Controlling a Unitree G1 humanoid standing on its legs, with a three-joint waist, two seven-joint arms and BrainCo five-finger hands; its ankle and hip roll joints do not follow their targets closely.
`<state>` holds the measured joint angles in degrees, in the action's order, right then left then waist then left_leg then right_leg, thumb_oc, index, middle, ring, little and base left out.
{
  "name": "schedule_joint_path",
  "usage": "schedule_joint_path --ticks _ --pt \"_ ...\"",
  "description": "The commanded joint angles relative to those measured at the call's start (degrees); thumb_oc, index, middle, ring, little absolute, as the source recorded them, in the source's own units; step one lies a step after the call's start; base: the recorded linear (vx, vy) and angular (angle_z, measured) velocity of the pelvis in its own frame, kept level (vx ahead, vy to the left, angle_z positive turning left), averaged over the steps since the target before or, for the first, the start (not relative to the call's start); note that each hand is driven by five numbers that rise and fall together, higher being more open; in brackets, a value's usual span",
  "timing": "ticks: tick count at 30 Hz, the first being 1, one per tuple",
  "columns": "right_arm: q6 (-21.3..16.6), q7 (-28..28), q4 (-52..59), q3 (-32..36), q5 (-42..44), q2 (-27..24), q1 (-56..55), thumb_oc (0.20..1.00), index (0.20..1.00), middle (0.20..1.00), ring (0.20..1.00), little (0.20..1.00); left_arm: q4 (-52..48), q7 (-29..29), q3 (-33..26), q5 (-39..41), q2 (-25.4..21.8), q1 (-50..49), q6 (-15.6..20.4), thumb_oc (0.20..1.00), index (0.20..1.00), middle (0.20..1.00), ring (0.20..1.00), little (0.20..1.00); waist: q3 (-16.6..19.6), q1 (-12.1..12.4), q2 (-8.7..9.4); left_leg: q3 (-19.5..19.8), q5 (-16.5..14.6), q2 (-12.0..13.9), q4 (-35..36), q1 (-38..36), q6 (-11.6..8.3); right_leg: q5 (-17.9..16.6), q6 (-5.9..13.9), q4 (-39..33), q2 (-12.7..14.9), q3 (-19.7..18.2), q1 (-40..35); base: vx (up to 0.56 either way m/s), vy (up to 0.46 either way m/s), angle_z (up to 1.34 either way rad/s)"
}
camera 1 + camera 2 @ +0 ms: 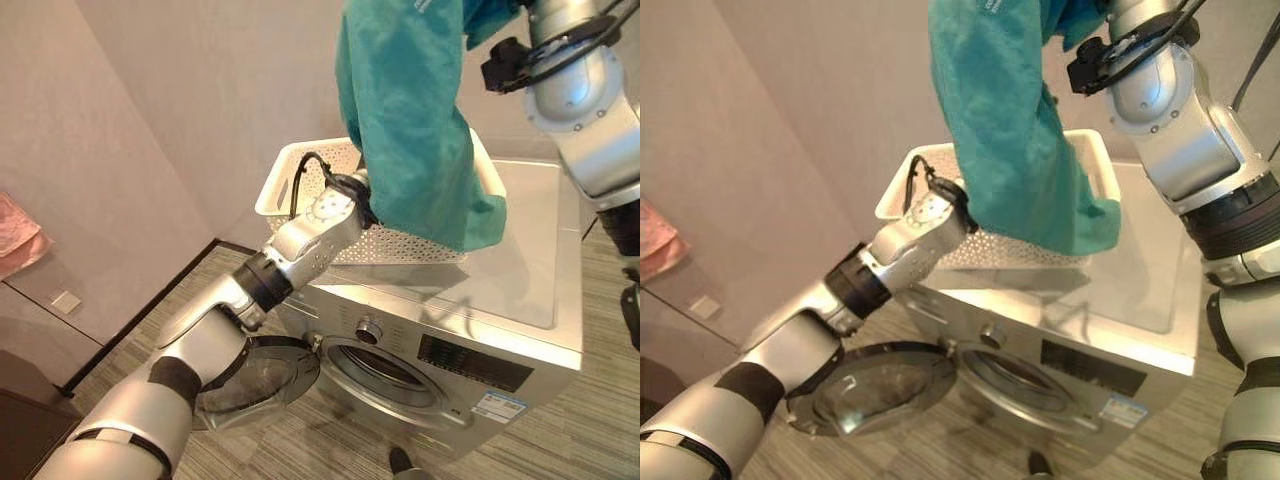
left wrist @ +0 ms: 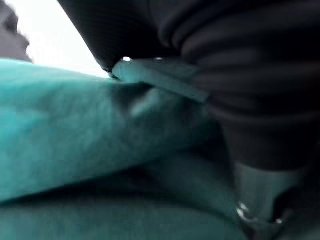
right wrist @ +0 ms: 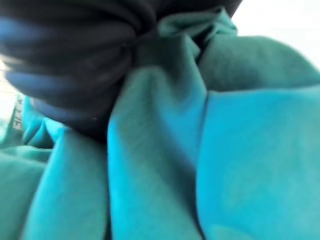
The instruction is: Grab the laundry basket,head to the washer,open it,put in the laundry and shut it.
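Presently the teal garment (image 1: 410, 120) hangs from the raised right hand (image 3: 75, 60), bunched against its ribbed cover; its fingers are nearly closed on the cloth. Its lower end drapes into the white laundry basket (image 1: 290, 175) on top of the silver washer (image 1: 520, 300). Left hand (image 1: 345, 200) is buried behind the cloth, fingers hidden. Washer door (image 1: 255, 385) stands open.

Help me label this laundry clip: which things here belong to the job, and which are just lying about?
Job: teal garment, white basket, washer, open washer door, left hand.
Lying about: pink cloth, wall socket.
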<state>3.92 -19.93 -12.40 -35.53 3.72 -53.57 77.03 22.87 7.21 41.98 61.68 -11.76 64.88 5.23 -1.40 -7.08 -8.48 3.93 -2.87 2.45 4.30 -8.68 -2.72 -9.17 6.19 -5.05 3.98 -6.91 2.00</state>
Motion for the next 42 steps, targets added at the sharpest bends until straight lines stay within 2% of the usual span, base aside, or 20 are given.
schedule_joint_path --ticks 1,3,4,12,15,25,31,42 --pt "-0.58 -2.24 -3.94 -0.13 0.82 -1.59 4.43 0.2 0.2 0.2 0.2 0.2 -1.85 -1.51 2.57 3.2 -5.52 1.33 4.14 1.0 1.0 1.0 1.0 1.0 0.8 1.33 5.06 -1.74 -1.29 -0.2 0.03 1.24 0.76 7.64 -0.29 2.45 1.79 1.64 -4.27 0.0 0.0 0.06" --pt "-0.58 -2.24 -3.94 -0.13 0.82 -1.59 4.43 0.2 0.2 0.2 0.2 0.2 -1.85 -1.51 2.57 3.2 -5.52 1.33 4.14 1.0 1.0 1.0 1.0 1.0 0.8 1.33 5.06 -1.74 -1.29 -0.2 0.03 1.24 0.76 7.64 -0.29 2.45 1.79 1.64 -4.27 0.0 -0.017 0.05" --pt "-0.47 -2.69 -7.18 -0.84 1.03 -3.43 4.9 0.2 0.2 0.2 0.2 0.2 -9.23 -2.9 5.09 5.54 -8.97 -2.23 3.85 1.0 1.0 1.0 1.0 1.0 0.91 2.69 6.13 -1.2 -1.27 -0.07 0.09 1.28 0.79 7.67 -0.34 2.24 1.86 2.41 -4.77 0.0 -0.034 0.01" --pt "-1.07 -2.55 -9.32 -2.99 1.67 -4.71 6.99 0.2 0.2 0.2 0.2 0.2 -15.73 -4.37 7.84 7.74 -13.13 -3.96 3.07 1.0 1.0 1.0 1.0 1.0 0.95 3.26 7.04 -0.11 -1.0 0.1 0.4 1.38 0.67 7.87 -0.38 2.16 1.96 3.16 -5.11 0.0 -0.007 0.16" --pt "-1.38 -2.48 -9.97 -3.64 2.32 -4.45 7.58 0.2 0.2 0.2 0.2 0.2 -15.78 -4.34 8.63 8.17 -13.18 -3.44 2.86 1.0 1.0 1.0 1.0 1.0 0.94 3.31 7.17 0.04 -0.86 0.21 0.55 1.49 0.59 7.95 -0.35 2.24 1.95 3.54 -5.08 0.0 -0.002 0.03" --pt "-1.94 -1.82 -9.25 -4.63 4.07 -3.54 8.31 0.2 0.2 0.2 0.2 0.2 -8.39 -2.8 9.61 6.45 -4.93 2.81 1.95 1.0 1.0 1.0 1.0 1.0 0.99 2.11 7.07 -0.1 -0.73 0.31 0.7 1.78 0.27 7.86 -0.28 2.31 1.82 3.45 -4.66 0.0 0.006 0.03" --pt "-2.01 -0.33 -7.37 -4.85 5.06 -2.87 8.1 0.2 0.2 0.2 0.2 0.2 -2.73 -1.59 6.93 5.04 0.76 5.32 2.32 1.0 1.0 1.0 1.0 1.0 0.81 1.36 7.01 -0.61 -1.33 0.61 0.7 1.36 0.09 8.26 -0.27 2.28 1.59 3.2 -4.75 0.0 0.0 0.0" --pt "-2.3 0.49 -5.18 -3.71 6.14 -0.92 6.85 0.2 0.2 0.2 0.2 0.2 0.75 -0.4 1.8 4.52 2.32 4.22 4.15 1.0 1.0 1.0 1.0 1.0 0.72 0.32 6.69 -2.12 -1.64 0.87 0.7 1.03 -0.01 8.3 -0.29 2.16 1.25 2.26 -4.56 0.0 -0.003 -0.04"
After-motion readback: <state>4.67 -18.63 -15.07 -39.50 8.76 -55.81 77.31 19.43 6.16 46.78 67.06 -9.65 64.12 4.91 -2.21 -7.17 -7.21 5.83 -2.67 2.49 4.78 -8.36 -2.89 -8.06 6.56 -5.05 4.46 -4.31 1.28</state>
